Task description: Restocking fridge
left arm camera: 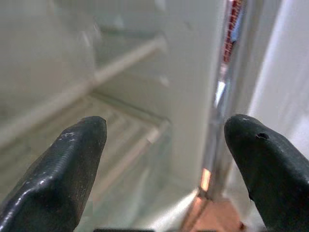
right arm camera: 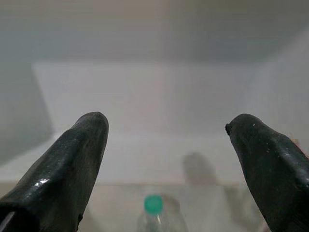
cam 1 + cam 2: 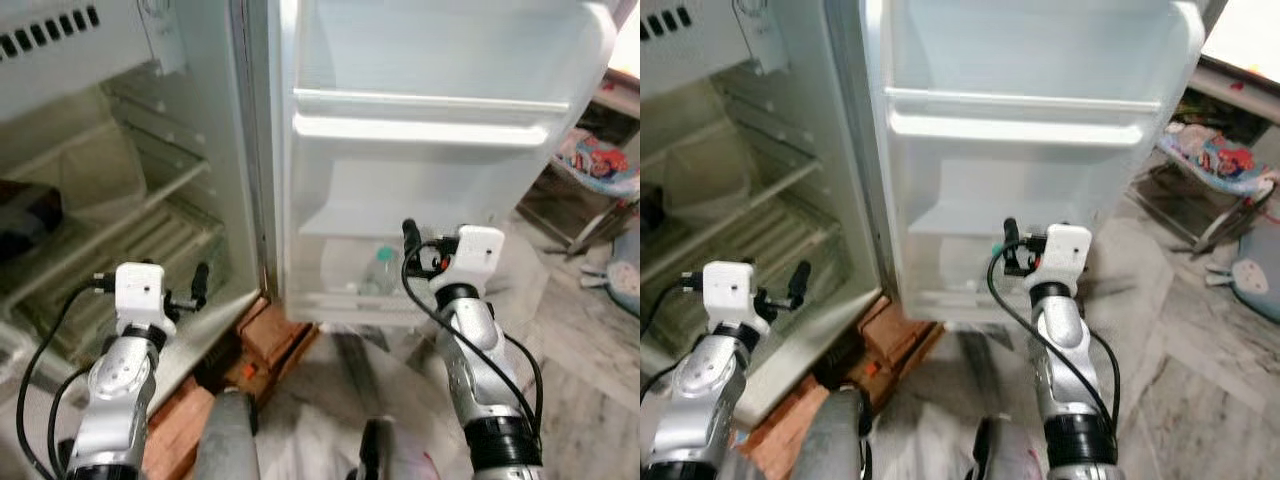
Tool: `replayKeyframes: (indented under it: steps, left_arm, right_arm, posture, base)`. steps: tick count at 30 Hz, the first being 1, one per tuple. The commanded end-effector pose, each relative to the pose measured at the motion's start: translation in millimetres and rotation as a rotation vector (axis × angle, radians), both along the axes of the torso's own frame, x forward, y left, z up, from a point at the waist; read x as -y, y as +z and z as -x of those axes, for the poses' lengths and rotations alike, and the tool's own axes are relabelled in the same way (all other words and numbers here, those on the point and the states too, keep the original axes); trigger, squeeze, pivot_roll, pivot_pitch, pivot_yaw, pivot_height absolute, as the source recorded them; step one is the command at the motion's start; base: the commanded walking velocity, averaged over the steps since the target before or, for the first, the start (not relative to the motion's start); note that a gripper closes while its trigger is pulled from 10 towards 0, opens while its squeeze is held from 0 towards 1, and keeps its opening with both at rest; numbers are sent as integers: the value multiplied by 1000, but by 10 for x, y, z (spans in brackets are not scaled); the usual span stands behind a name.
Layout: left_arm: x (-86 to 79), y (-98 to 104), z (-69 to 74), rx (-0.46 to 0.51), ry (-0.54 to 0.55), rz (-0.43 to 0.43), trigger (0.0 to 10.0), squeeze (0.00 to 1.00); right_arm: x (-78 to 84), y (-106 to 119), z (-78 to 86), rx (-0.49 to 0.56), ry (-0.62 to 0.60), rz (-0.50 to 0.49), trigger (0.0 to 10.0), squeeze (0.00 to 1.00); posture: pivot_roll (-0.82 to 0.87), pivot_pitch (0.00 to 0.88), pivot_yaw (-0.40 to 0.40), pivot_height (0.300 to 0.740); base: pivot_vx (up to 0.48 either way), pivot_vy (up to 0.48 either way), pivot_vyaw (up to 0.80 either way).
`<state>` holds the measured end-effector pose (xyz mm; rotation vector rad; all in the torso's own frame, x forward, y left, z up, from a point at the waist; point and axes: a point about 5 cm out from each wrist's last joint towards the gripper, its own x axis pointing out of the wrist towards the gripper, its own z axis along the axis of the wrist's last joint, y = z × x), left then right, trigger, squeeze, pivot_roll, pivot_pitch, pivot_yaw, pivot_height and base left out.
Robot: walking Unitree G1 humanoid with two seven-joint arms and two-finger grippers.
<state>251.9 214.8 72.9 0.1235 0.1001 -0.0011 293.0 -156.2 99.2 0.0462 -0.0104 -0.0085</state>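
Standing in door bin (image 3: 340, 290), bottle (image 3: 381, 270), apparently clear, half-hidden behind translucent wall.

Fridge door (image 3: 440, 130), upper middle of the frame, is smooth glossy white plastic; the bottle (image 3: 380, 270) low in it is clear plastic with a green cap; right gripper (image 2: 166, 159) fingers look shiny black, faintly textured rubber; the floor (image 3: 590, 340) at lower right is polished veined stone.

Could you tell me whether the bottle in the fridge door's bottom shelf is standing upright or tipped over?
Upright: the bottle stands in the door's bottom shelf with its green cap on top.
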Motion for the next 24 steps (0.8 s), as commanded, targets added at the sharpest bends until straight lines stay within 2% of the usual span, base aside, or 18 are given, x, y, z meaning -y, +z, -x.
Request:
replayKeyframes:
  steps: [1,4,11,13,16,17,19,22,24]
  left_arm:
    - [-17,-29,24,-14,16,3,10000,0]
    - [-12,-28,27,-12,14,1,10000,0]
    - [13,-42,20,-19,23,15,10000,0]
    - [47,-60,17,-40,-17,41,10000,0]
    - [50,-62,25,-35,-8,9,10000,0]
    - [42,-81,25,-46,8,0,10000,0]
    - [38,-96,25,-54,16,2,10000,0]
    - [39,-113,27,-59,11,-3,10000,0]
    - [40,-120,26,-60,7,-10,10000,0]
  right_arm:
    - [16,45,5,1,29,14,10000,0]
    - [62,50,13,7,8,69,10000,0]
    - [151,-30,47,-71,-43,-1,10000,0]
    - [168,-70,73,-92,-45,-4,10000,0]
    - [162,-155,111,-145,-35,-27,10000,0]
    - [151,-231,138,-199,-31,-48,10000,0]
    - [142,-283,161,-234,-20,-42,10000,0]
    - [90,-275,177,-228,37,-41,10000,0]
    - [66,-263,174,-233,77,2,10000,0]
  posture:
    - [152,0,-78,740]
    - [151,0,-79,740]
    - [140,0,-83,740]
    - [139,0,-84,740]
    - [136,0,-85,740]
    - [134,0,-86,740]
    - [134,0,-88,740]
    - [132,0,-88,740]
    - [130,0,-86,740]
  base:
    - [0,0,0]
    - [0,0,0]
    - [0,0,0]
    - [0,0,0]
    - [0,0,0]
    - [0,-277,0]
    - [0,-435,0]
    - [0,-470,0]
    - [0,-480,0]
